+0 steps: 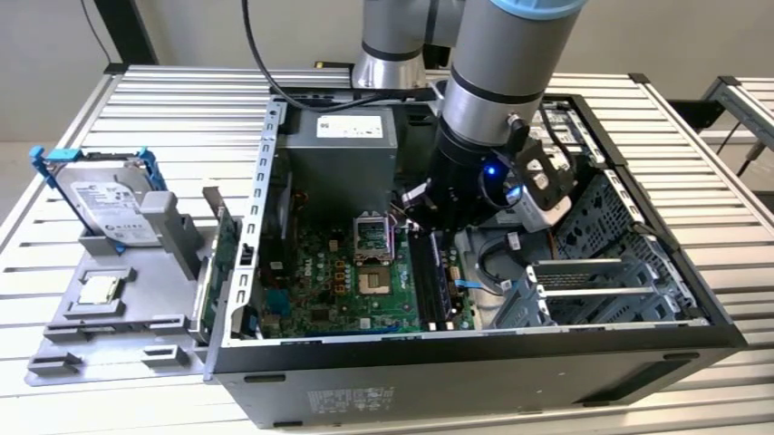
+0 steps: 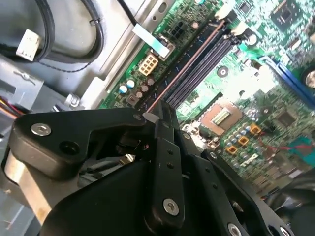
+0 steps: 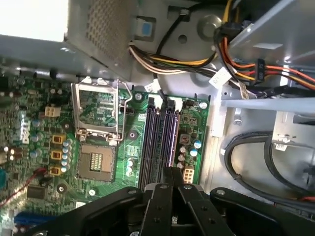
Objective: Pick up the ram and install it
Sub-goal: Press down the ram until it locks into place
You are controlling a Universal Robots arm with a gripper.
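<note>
While arm reaches into open computer case on slatted table, closed tool pushes down on ram, fingers pressed against its end. Ram sits lengthwise along black memory slots beside empty processor socket, apparently aligned for seating. Hard drive stands on grey tray near table's edge.

Even, bright overhead light on the slatted metal table, deep shadow inside the open black computer case, blown-out white glare beside the perforated grey metal box, black gripper body near both wrist cameras fairly sharp.
</note>
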